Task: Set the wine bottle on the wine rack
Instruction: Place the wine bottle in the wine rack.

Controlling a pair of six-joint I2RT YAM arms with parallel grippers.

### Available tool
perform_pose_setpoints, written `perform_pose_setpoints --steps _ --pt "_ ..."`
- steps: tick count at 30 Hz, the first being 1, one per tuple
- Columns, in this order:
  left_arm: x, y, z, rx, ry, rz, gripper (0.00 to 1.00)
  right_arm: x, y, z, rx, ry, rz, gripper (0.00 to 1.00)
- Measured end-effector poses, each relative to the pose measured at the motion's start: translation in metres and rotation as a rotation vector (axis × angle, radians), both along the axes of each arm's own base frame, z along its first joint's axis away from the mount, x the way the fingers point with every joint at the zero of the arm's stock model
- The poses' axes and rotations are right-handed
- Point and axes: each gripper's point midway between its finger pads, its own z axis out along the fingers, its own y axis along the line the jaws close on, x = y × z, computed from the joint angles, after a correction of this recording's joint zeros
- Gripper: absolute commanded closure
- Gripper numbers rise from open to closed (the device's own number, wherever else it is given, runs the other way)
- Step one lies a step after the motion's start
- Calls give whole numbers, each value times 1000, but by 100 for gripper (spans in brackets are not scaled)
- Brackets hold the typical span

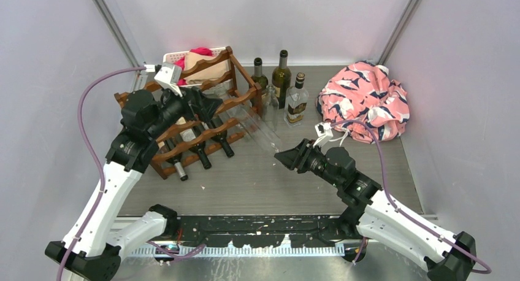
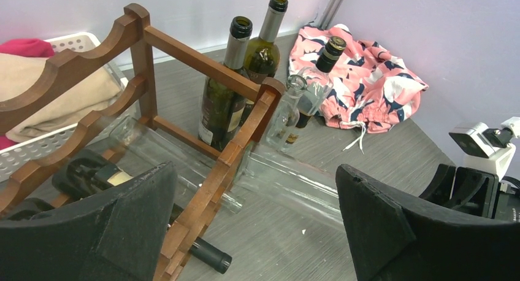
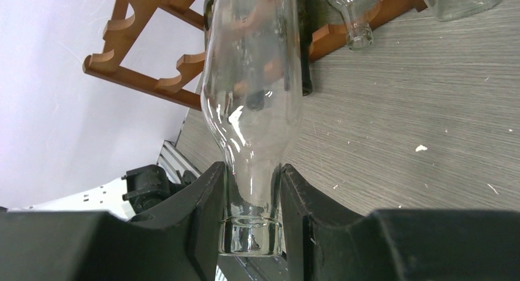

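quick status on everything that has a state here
clear wine bottle: on its side, partly in the wine rack, neck gripped
wine rack: upright, dark bottles lying in it
right end effector: shut on the clear wine bottle's neck
left end effector: open, empty
standing bottles: upright beside the rack

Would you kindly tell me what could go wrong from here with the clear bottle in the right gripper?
The right gripper pinches the clear bottle only at its slick neck, so the body may slip or sag. The bottle lies close to the standing bottles; a sideways swing might topple them. The open left gripper hovers over the wine rack, so the arms could clash.
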Motion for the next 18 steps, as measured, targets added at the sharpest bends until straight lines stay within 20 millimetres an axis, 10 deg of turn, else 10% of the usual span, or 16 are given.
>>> perform_pose_setpoints --steps 18 --pt "-3 5 3 10 -22 12 0 35 31 -17 9 4 13 99"
